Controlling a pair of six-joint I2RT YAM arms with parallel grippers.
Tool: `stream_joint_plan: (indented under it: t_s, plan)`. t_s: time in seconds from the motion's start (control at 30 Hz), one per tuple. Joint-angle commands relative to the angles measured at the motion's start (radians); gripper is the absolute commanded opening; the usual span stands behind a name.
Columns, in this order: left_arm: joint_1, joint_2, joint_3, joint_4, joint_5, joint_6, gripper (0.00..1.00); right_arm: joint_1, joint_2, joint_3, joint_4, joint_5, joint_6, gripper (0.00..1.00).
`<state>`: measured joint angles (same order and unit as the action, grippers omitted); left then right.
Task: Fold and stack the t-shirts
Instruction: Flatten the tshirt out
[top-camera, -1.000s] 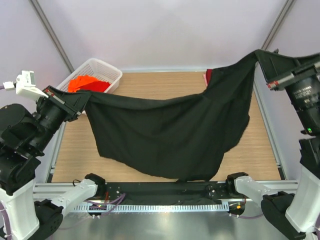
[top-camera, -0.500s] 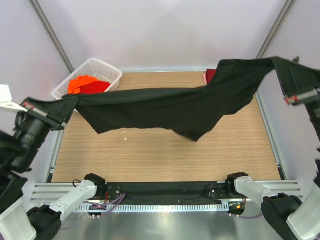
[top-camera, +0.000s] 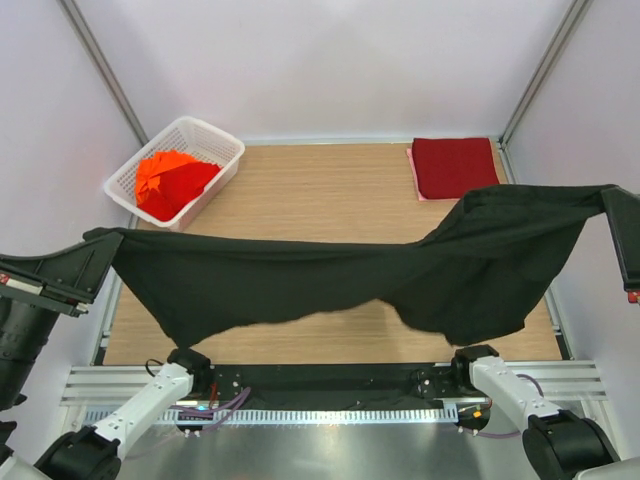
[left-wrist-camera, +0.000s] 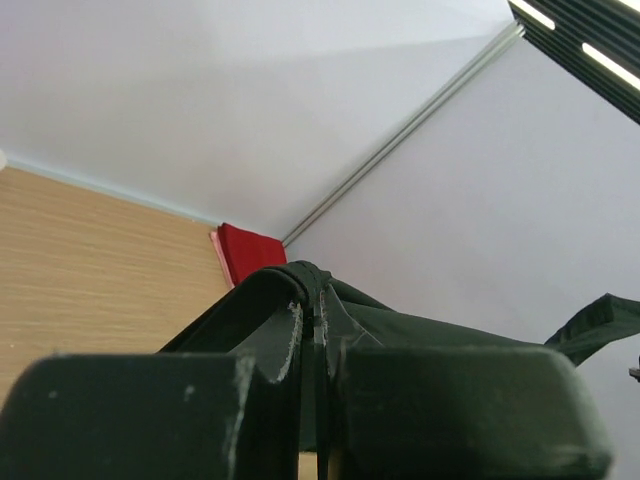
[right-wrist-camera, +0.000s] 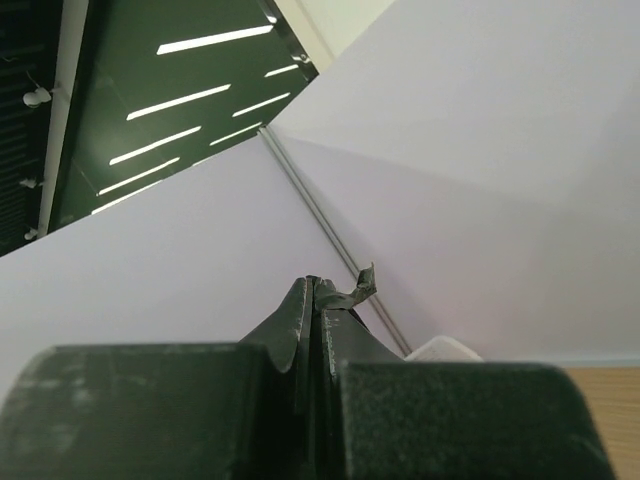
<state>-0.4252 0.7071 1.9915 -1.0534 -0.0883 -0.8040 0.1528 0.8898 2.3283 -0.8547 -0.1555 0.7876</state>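
Observation:
The black t-shirt (top-camera: 330, 280) hangs stretched in the air across the table's near half, held at both ends. My left gripper (top-camera: 100, 240) is shut on its left edge at the far left; the cloth wraps over the closed fingertips in the left wrist view (left-wrist-camera: 312, 285). My right gripper (top-camera: 612, 195) is shut on the right edge at the far right; a small tuft of black cloth (right-wrist-camera: 355, 290) sticks out of the closed jaws. A folded dark red t-shirt (top-camera: 455, 166) lies at the back right. Orange-red t-shirts (top-camera: 170, 183) fill the basket.
A white lattice basket (top-camera: 215, 140) stands at the back left corner. The wooden table (top-camera: 320, 200) is bounded by metal rails and grey walls. The arm bases and a cable tray sit along the near edge.
Both grippers have pulled back toward the near edge and apart, carrying the black shirt with them. The shirt now hangs slightly higher and closer to the near edge, uncovering the folded dark red shirt.

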Motion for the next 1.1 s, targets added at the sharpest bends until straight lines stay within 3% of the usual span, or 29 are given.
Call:
stream_joint_plan:
  t_s: [0.0, 0.17, 0.43, 0.57, 0.8, 1.07]
  plan:
    - [-0.001, 0.031, -0.028, 0.012, 0.013, 0.005, 0.0, -0.007, 0.032, -0.053, 0.039, -0.006, 0.033, 0.01]
    - [-0.003, 0.06, -0.138, 0.102, -0.02, 0.038, 0.0, -0.007, 0.038, -0.214, 0.168, 0.005, -0.001, 0.01]
    - [-0.003, 0.13, -0.572, 0.301, -0.2, 0.068, 0.0, -0.006, 0.058, -0.752, 0.43, 0.066, -0.083, 0.01]
    - [0.017, 0.245, -0.672, 0.354, -0.255, 0.114, 0.0, -0.007, 0.159, -0.94, 0.569, 0.117, -0.148, 0.01]
    - [0.14, 0.51, -0.764, 0.552, -0.176, 0.138, 0.0, -0.007, 0.427, -0.976, 0.761, 0.146, -0.241, 0.01]
    - [0.267, 0.954, -0.565, 0.549, 0.004, 0.137, 0.0, -0.016, 0.836, -0.747, 0.723, 0.191, -0.298, 0.01]
